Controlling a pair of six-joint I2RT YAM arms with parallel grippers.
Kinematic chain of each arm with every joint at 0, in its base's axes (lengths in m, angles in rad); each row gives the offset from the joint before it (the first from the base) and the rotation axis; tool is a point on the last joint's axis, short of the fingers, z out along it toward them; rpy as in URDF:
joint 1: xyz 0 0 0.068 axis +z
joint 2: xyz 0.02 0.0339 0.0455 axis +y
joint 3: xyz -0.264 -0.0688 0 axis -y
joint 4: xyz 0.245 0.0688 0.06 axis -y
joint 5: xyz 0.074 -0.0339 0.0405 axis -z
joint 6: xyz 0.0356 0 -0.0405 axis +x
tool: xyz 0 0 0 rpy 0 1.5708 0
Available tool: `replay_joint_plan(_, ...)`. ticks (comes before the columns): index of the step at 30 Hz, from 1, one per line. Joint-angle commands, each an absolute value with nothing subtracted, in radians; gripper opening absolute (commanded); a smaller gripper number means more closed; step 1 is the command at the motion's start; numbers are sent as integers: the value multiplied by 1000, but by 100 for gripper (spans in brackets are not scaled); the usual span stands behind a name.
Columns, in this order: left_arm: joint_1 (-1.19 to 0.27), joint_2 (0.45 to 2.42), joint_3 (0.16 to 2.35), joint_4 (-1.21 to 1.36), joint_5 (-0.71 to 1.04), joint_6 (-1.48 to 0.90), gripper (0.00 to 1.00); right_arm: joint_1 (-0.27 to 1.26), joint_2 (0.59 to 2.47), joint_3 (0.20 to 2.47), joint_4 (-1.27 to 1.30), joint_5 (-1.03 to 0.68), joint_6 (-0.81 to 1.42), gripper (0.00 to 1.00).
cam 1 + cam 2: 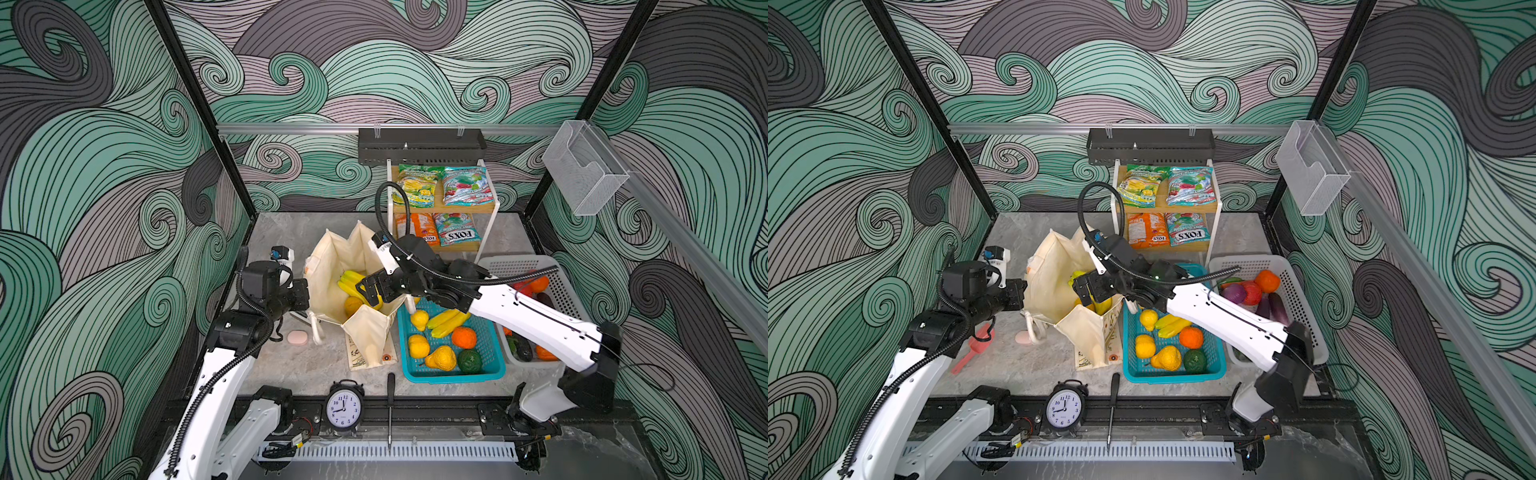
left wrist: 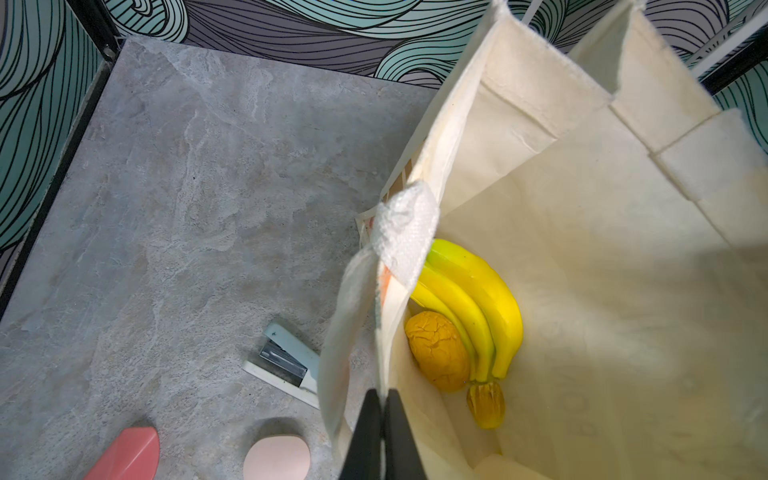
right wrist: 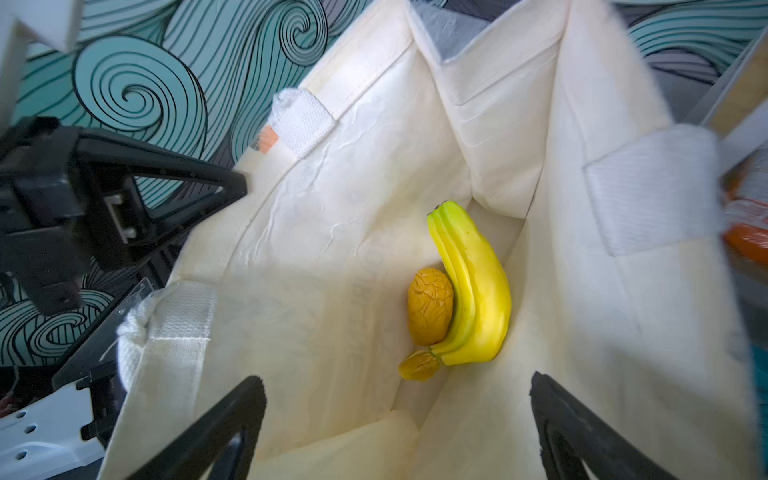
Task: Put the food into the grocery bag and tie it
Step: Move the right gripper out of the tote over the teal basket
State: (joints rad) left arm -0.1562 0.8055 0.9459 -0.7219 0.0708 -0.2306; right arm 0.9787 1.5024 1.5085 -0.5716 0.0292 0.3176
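Bag (image 2: 582,249) mouth gapes; left tool (image 2: 383,399) pinches rim.

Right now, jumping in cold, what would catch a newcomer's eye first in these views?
The cream grocery bag stands at table centre with its mouth open: the left gripper is pinched shut on its rim and the right gripper hangs open above it. Inside lie a bright yellow banana bunch and a yellow-orange fruit, touching. Just right of the bag in both top views, the teal basket holds more colourful fruit.

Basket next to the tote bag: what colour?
The basket is teal; clearest in a top view.
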Motion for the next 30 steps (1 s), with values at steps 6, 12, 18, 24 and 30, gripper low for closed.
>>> replay_joint_plan(6, -151, 792, 946, -721, 34, -230, 0, 888, 1233, 1338, -533, 167, 323, 99)
replay_joint_plan(12, -151, 787, 946, -720, 30, -233, 0, 762, 1067, 1158, -537, 153, 391, 99)
replay_joint_plan(18, -151, 773, 941, -709, 37, -234, 0, 694, 973, 1001, -540, 202, 398, 99)
replay_joint_plan(24, -152, 783, 943, -716, 31, -232, 0, 674, 970, 893, -456, 171, 410, 99)
replay_joint_plan(30, -152, 786, 944, -716, 28, -232, 0, 669, 1065, 802, -298, 106, 408, 98)
